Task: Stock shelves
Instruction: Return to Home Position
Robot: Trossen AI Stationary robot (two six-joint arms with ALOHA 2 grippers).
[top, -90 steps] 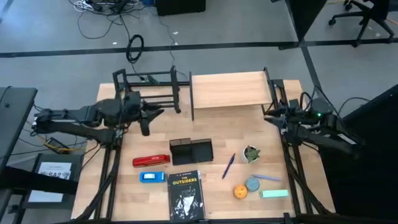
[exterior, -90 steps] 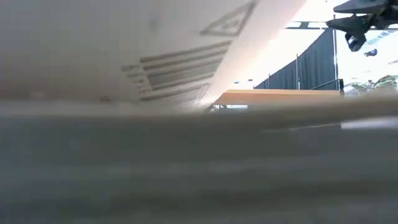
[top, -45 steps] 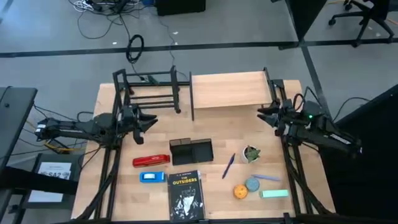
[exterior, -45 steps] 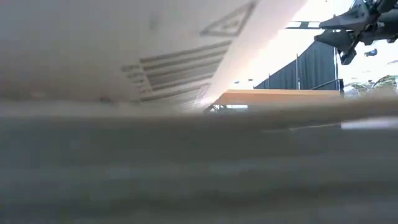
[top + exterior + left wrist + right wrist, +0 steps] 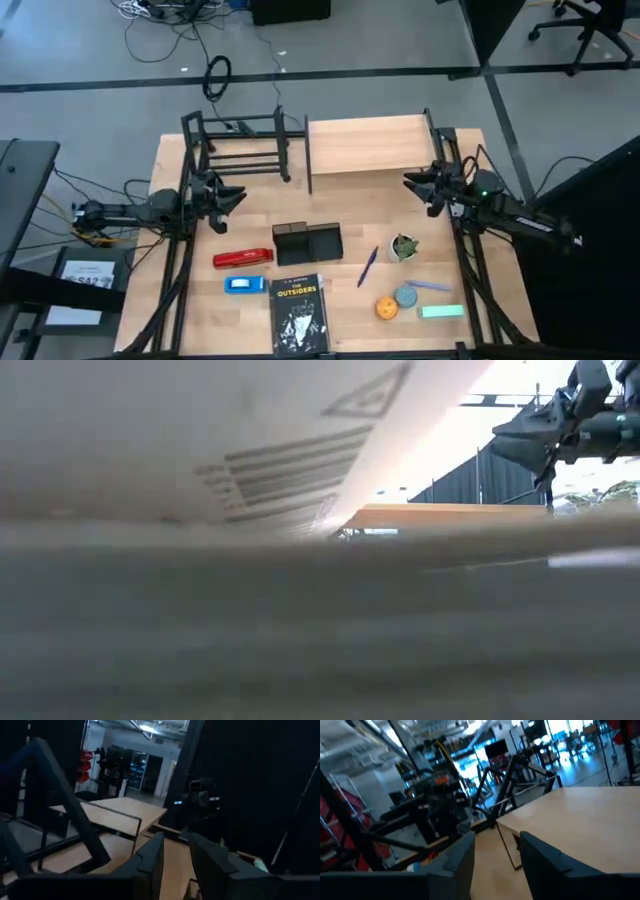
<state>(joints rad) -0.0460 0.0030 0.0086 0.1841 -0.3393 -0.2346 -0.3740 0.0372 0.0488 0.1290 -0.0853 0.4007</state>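
- The plank shelf [image 5: 370, 143], a smooth pale wooden board on thin black metal legs, stands at the upper centre of the high view, along the far edge of the desk [image 5: 215, 322].
- Just left of it, the black rack [image 5: 240, 148] of metal tubes with slatted tiers takes up the desk's upper left.
- The left arm [image 5: 150, 208] lies across the frame's left side at mid-height. The left jaws are parted in a narrow V with nothing between them, below the rack and apart from it.
- The right arm [image 5: 510, 210] reaches in from the right. The right jaws are also spread and empty, near the plank shelf's lower right leg.
- Lower centre: a boxy black mesh organizer [image 5: 307, 242], a glossy red stapler [image 5: 243, 259], a small blue block [image 5: 244, 285] and a black paperback book [image 5: 298, 312].
- Lower right: a slim blue pen [image 5: 368, 267] lying on a slant, a small potted plant [image 5: 403, 246], a round orange-yellow object [image 5: 386, 308], a flat grey-blue disc [image 5: 406, 296] and a pale green bar [image 5: 441, 312].
- In the low view a blurred pale surface fills most of the frame, and the plank shows as a thin tan strip at centre right.
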